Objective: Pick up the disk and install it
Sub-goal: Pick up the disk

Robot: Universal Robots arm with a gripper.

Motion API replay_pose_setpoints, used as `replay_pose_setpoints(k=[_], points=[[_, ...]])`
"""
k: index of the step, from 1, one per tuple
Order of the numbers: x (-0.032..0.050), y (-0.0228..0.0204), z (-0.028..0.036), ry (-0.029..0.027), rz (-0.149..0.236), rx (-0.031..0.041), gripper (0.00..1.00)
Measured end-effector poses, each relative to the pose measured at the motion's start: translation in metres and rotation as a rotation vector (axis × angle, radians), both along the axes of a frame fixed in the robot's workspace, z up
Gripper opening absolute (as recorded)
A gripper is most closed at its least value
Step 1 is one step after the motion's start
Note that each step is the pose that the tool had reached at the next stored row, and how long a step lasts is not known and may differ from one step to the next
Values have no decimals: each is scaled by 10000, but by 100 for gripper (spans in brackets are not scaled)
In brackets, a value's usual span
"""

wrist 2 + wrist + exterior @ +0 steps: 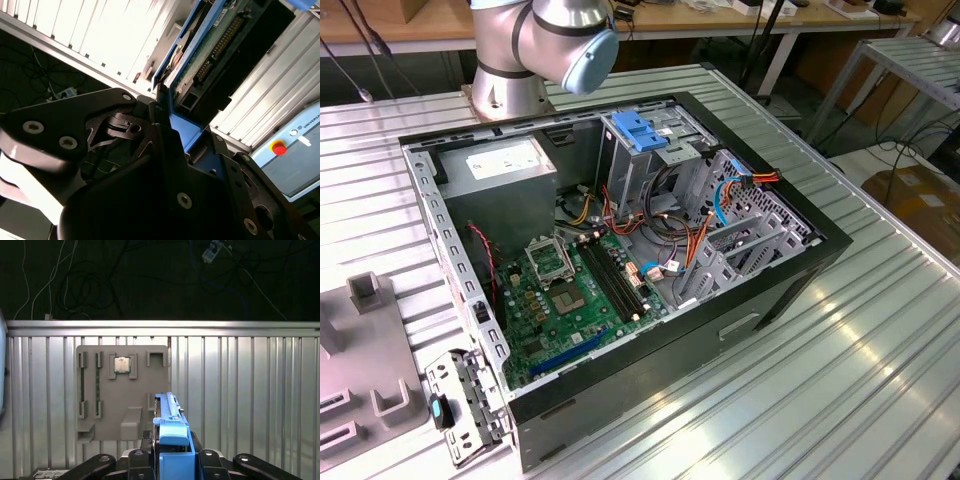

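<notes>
1. Your pincer (172, 447) is clamped on the disk (169, 412). In both wrist views its jaws press the blue frame (175, 462) from either side.
2. The disk stands on edge between the jaws and juts out past their tips. In the second wrist view its green circuit board (220, 42) faces the camera.
3. Beyond the pincer, well apart from the disk, lies the ribbed bench (250, 390). On it is a grey holder plate (107, 412) carrying a small chip (122, 364). The disk touches neither.
4. The pick-up looks done to me: the disk is clear of the bench and only your pincer carries it.
5. The installing is not yet done. In the exterior view the open computer case (790, 290) sits on the bench with its blue-topped metal cage (640, 130). The disk is in your pincer, not in that case.
</notes>
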State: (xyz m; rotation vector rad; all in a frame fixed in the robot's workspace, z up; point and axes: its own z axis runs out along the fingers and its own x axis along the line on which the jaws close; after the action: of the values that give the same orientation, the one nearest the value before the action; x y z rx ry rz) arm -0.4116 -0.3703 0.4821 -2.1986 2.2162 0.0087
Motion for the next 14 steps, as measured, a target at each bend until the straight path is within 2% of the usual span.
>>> replay_pose_setpoints(k=[7, 11, 14], points=[[59, -6, 1, 2, -1, -5, 37], [61, -41, 3, 2, 0, -28, 37], [61, -67, 51, 2, -1, -30, 37]])
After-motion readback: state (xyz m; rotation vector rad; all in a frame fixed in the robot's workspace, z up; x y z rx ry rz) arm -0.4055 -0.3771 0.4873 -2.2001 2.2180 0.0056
